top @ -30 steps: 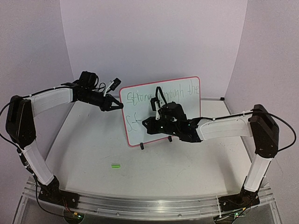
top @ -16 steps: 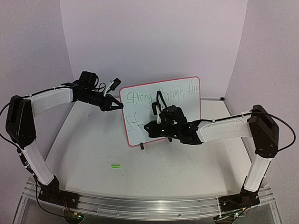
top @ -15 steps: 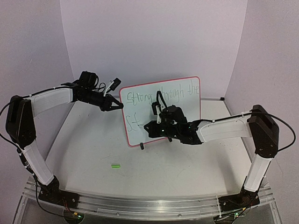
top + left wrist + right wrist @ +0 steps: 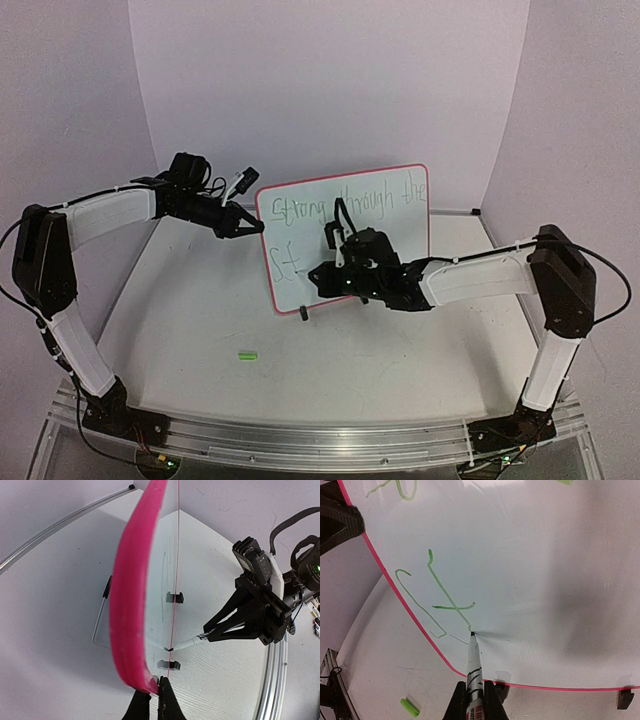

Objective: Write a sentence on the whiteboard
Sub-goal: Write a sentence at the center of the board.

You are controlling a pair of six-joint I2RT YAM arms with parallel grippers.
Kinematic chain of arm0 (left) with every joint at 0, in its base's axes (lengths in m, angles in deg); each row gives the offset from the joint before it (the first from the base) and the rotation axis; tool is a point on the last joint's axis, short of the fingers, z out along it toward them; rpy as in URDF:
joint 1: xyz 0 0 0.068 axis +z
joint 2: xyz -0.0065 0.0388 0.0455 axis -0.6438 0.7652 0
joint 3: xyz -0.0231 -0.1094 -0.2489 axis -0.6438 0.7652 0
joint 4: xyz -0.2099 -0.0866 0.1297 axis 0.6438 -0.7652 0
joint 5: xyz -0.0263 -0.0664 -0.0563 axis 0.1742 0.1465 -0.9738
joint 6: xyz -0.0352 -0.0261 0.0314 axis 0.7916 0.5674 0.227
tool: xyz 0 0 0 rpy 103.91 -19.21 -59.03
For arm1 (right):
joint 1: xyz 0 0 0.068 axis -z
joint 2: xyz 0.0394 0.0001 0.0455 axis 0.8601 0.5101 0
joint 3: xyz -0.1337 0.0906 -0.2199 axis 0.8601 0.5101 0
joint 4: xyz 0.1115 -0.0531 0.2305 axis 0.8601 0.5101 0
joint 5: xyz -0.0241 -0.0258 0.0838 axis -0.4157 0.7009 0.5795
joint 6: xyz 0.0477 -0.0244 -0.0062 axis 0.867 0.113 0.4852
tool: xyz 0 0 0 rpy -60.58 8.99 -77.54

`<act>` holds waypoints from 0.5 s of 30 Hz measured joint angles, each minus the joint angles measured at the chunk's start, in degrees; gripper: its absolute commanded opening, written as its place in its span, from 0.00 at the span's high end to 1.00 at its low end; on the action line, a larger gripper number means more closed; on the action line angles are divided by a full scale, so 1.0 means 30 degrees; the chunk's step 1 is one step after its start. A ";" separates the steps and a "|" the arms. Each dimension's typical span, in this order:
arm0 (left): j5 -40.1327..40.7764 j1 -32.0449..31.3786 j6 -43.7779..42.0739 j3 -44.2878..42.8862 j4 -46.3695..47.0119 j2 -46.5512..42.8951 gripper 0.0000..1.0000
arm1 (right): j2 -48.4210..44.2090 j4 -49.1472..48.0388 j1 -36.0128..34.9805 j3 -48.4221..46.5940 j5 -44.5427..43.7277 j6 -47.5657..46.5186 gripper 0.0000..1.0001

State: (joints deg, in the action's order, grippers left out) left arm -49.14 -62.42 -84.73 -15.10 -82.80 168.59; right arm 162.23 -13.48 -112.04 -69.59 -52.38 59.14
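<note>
Change: over the last second the right gripper (image 4: 322, 276) has dropped down and slightly right across the board (image 4: 400, 215). The second line of green writing has grown from an "S" with a dash to "St".
Meaning: the sentence is partly done. The top line reads roughly "Strong through the" (a cable hides a letter or two), and the second line looks barely begun.
Left gripper (image 4: 257, 228): fingers pinched together on the board's pink left edge, which appears to steady it.
Cap (image 4: 247, 354): green, lying on the table (image 4: 190, 300) well in front of the board.
Board: standing upright on two black feet near the middle of the table, its written face towards the arms.
Marker (image 4: 474, 667): its tip touches the board at the foot of the "t".
Right gripper: clamped on the marker's barrel.
Board and hands: the left gripper holds the board's left edge. The right gripper hovers just in front of its lower left area, and only the marker tip touches the board there.
</note>
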 measured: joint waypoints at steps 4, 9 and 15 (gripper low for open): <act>0.0000 0.0000 0.0000 0.0000 0.0000 0.0004 1.00 | -0.0142 0.0251 -0.0029 0.0000 -0.0400 -0.0098 1.00; -0.0007 0.0000 -0.0001 0.0000 0.0000 0.0000 1.00 | -0.0523 0.0341 -0.0011 0.0002 -0.0832 -0.0287 1.00; -0.0015 -0.0022 -0.0044 0.0000 0.0000 0.0000 1.00 | -0.2195 0.0305 0.0069 0.0579 -0.0915 -0.0441 1.00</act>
State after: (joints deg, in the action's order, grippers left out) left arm -49.19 -62.49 -84.86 -15.10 -82.80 168.59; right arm 155.64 -12.57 -111.83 -67.85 -55.12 57.82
